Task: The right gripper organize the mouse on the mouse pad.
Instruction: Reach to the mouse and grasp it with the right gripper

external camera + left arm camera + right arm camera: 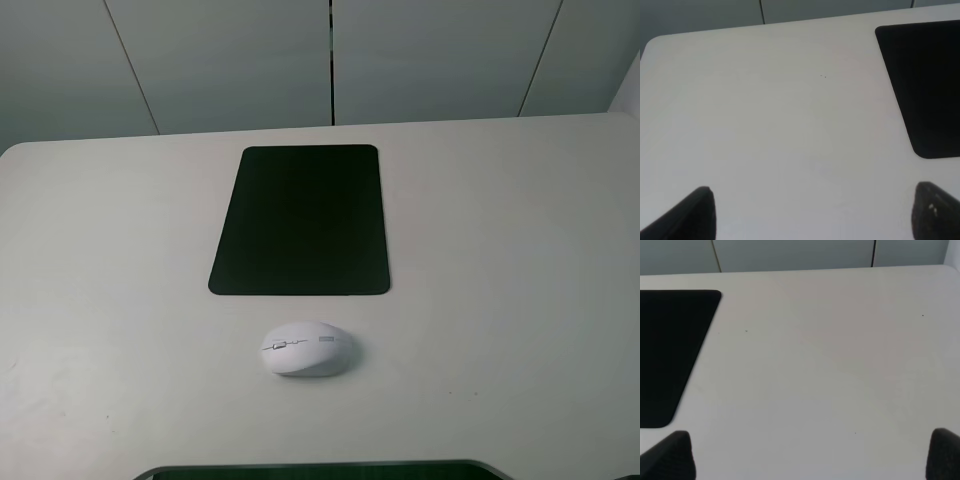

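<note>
Right gripper [807, 455]: released, its two fingertips spread wide with nothing between them. It hovers over the bare right part of the table [500, 250], so no grasp has begun.
Right gripper's outlook: only the right part and both right corners of the mouse pad [300, 220] show in its wrist view. The mouse is out of that view.
Left gripper [812, 214]: also released and empty, over the left part of the table. It looks parked clear of the job, which belongs to the other arm.
Mouse [305, 349]: on the bare table, just beside the pad's near edge but apart from it, roughly level with the middle of that edge. It lies sideways, its long axis along that edge and its scroll wheel toward the table's left edge.
Mouse pad: flat, centred toward the table's far edge, with nothing on it.
Task stage: likely the very start, since the mouse is off the pad and untouched.
Next move: judging by the layout, the right gripper must swing toward the table's near edge and centre, then close across the mouse's narrow sides.
Risk: the smooth rounded shell could slip from narrow fingers.
</note>
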{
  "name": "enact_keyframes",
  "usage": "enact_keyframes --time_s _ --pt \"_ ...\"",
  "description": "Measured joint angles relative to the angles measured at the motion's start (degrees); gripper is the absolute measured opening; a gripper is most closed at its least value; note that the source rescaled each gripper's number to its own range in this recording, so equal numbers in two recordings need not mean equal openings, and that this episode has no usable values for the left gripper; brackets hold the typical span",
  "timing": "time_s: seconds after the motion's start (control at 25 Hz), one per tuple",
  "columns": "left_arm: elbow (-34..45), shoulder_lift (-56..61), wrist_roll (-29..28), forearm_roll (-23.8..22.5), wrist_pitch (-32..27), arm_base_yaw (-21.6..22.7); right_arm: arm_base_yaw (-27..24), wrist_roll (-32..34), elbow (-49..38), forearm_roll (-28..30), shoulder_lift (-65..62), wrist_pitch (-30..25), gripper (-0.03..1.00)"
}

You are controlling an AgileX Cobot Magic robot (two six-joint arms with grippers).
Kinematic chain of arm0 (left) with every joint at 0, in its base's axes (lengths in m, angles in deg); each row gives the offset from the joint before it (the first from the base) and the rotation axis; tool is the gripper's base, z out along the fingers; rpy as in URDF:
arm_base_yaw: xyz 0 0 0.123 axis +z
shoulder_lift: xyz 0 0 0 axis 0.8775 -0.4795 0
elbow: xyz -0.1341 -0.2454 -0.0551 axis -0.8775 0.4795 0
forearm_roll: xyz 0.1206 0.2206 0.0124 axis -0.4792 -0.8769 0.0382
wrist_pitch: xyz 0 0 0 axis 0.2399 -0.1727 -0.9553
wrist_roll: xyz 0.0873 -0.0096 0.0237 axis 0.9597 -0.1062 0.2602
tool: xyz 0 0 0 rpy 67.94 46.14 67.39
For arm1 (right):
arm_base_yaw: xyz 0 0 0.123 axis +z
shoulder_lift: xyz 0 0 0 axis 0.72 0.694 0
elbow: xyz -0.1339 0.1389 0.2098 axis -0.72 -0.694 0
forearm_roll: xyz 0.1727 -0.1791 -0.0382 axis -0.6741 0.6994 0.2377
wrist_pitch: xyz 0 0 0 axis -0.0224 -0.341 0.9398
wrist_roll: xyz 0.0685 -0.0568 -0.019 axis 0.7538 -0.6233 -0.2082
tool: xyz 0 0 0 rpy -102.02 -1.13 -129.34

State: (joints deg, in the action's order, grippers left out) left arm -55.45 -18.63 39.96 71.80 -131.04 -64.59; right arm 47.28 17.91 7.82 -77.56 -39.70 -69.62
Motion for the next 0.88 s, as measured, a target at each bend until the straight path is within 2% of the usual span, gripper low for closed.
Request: enact_keyframes --time_s 0.88 --pt "0.0 0.0 0.0 0.0 0.0 0.0 0.0 0.1 0.0 0.0 0.0 0.1 1.00"
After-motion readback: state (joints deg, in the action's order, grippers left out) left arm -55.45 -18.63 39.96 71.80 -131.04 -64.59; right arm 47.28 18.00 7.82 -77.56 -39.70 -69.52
